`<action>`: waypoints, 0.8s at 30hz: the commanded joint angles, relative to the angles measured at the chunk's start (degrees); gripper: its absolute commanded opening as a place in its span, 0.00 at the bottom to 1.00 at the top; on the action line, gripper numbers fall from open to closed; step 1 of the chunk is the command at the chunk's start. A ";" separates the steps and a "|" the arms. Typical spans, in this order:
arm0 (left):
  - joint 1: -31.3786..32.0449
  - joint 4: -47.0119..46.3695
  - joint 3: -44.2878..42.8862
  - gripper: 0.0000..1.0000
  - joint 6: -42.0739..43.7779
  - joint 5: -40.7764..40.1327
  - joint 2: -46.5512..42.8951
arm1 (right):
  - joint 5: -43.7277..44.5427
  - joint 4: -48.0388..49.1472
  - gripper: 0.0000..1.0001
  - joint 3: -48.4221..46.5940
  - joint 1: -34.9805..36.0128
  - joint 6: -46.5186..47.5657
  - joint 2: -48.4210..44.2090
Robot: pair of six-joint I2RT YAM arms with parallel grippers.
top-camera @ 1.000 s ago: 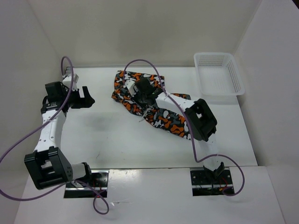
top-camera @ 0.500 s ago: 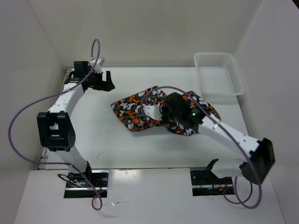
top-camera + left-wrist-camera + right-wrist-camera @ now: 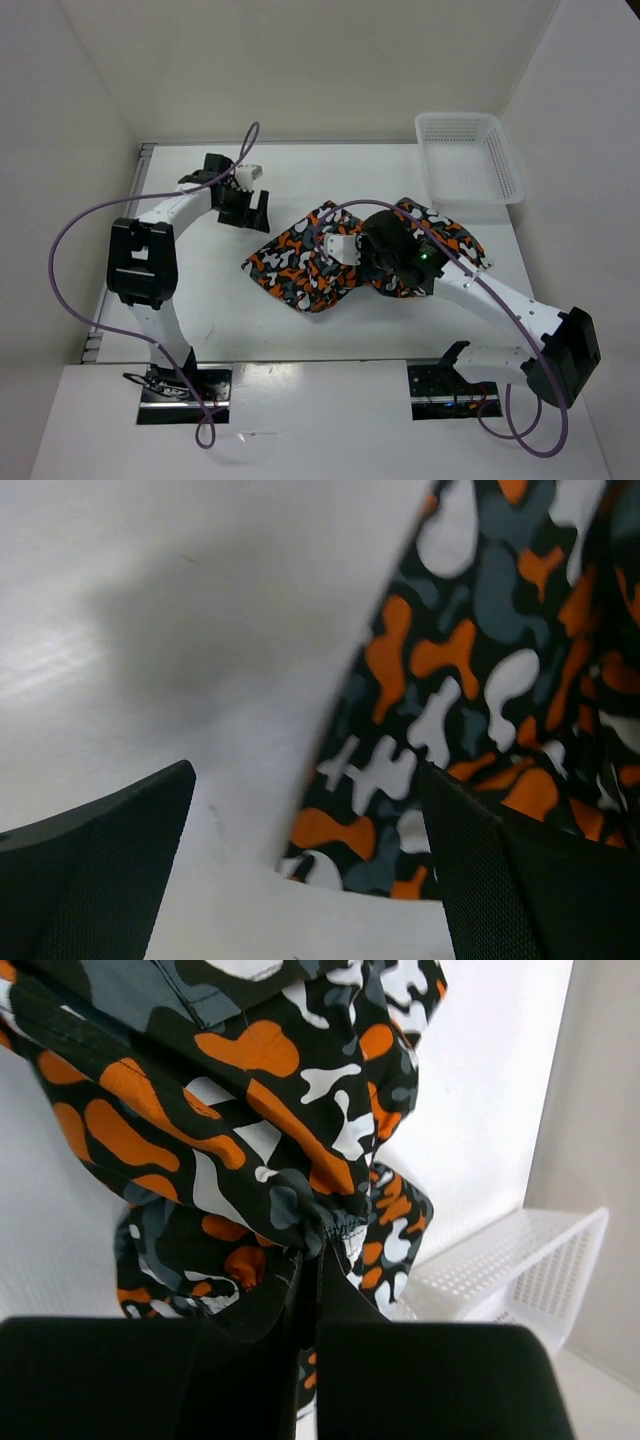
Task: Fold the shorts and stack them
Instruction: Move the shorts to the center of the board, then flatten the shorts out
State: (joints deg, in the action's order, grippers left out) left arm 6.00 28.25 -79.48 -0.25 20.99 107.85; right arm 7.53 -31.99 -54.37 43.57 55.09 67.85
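Pinching gripper: the right gripper (image 3: 308, 1260) has its jaws pressed together on a gathered, puckered fold of the shorts (image 3: 320, 268), with cloth bunched above its fingers (image 3: 250, 1360).
Right arm: it reaches from the near right corner toward the middle of the table (image 3: 220, 300), and its wrist lies over the right half of the cloth.
Left gripper (image 3: 256, 212): released, with its jaws spread wide; it sits at the far left edge of the cloth. In the wrist view the cloth's edge runs between the two fingers. Whether either finger touches the cloth cannot be told.
Shorts: they lie rumpled on the middle of the table, the left part fairly flat and the right part lumpy under the right wrist.
Basket (image 3: 508, 170): white mesh, at the far right corner, near the cloth's right end but apart from it.
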 commanded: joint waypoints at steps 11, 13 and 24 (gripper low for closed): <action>9.74 10.41 12.60 0.98 0.25 -11.25 -5.03 | 1.79 6.24 0.00 3.48 -3.05 3.09 -0.53; 9.73 10.42 11.89 0.97 0.25 -11.24 -4.32 | 1.26 6.24 0.00 3.48 -3.05 2.48 -0.53; 8.06 7.52 10.75 0.97 0.25 -19.68 -6.34 | 1.26 6.76 0.00 3.48 -3.05 2.48 -0.54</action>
State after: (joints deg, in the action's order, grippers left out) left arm 14.94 36.45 -66.85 -0.19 4.25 103.20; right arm 8.40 -28.18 -51.07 40.71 57.32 67.83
